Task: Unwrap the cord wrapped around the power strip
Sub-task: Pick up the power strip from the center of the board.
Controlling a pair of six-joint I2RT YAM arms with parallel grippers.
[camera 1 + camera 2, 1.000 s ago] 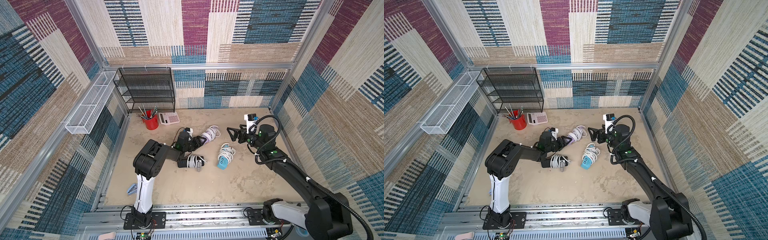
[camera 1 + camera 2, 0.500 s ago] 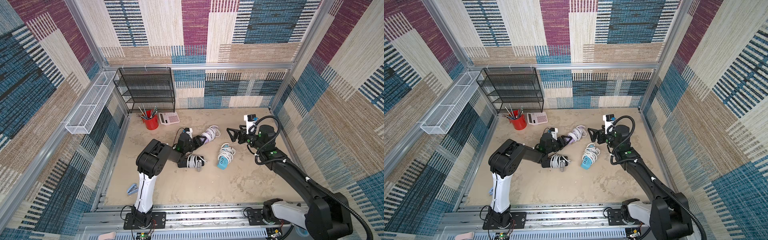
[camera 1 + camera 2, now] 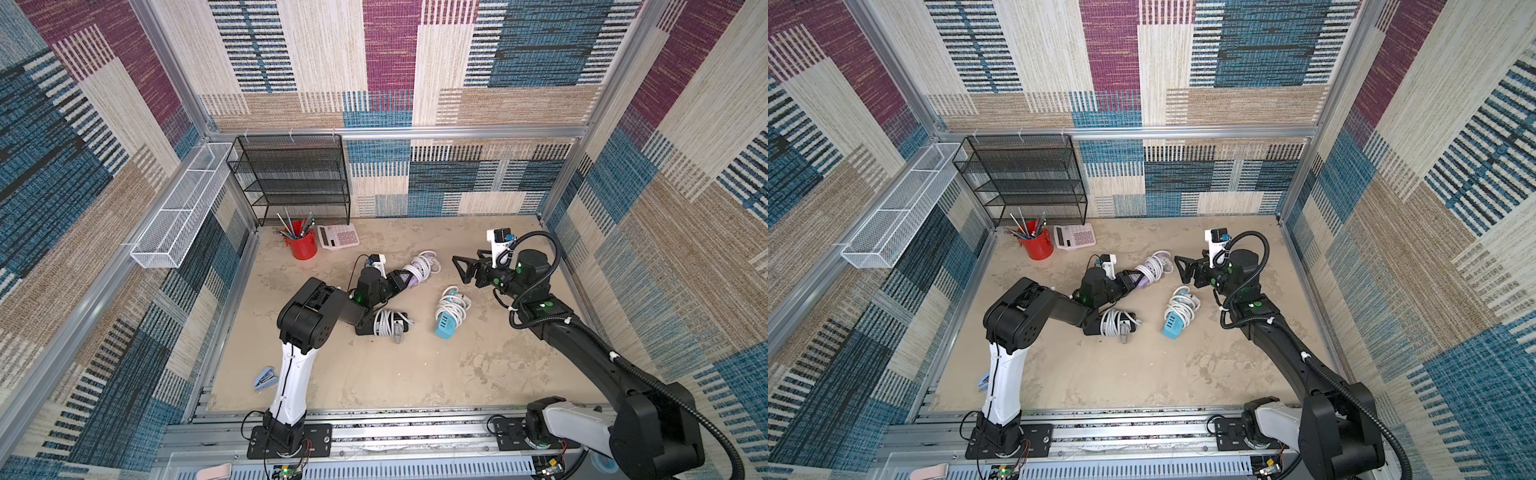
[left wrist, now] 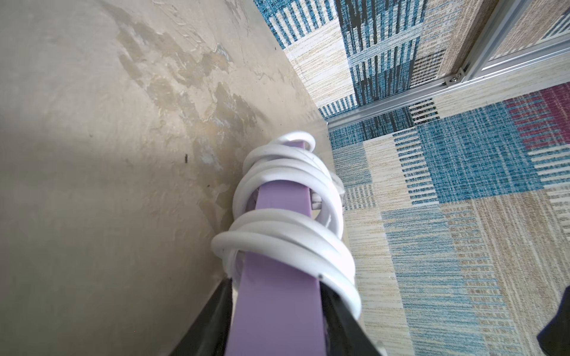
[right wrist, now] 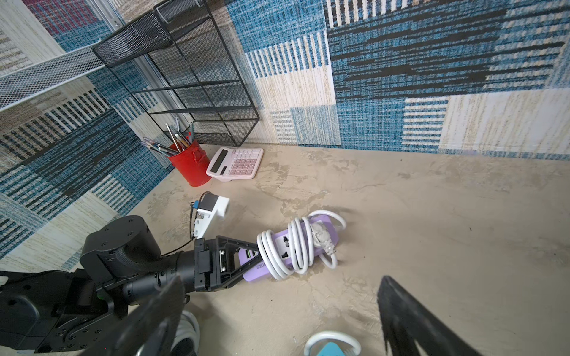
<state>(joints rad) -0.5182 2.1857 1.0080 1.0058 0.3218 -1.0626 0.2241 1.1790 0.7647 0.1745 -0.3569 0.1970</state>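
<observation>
A purple power strip lies on the table near the middle, with a white cord coiled round it several times. My left gripper is shut on the strip's near end. In the left wrist view both black fingers press the purple strip just behind the cord. The right wrist view shows the strip, its plug tucked in the cord, and my left gripper. My right gripper hangs open to the strip's right, holding nothing.
A black power strip and a blue one, both cord-wrapped, lie nearer the front. A red pencil cup, a calculator and a black mesh shelf stand at the back left. A blue stapler lies front left.
My left gripper's jaws have closed onto the purple power strip, and the left arm's elbow has shifted slightly. The right arm has not moved.
</observation>
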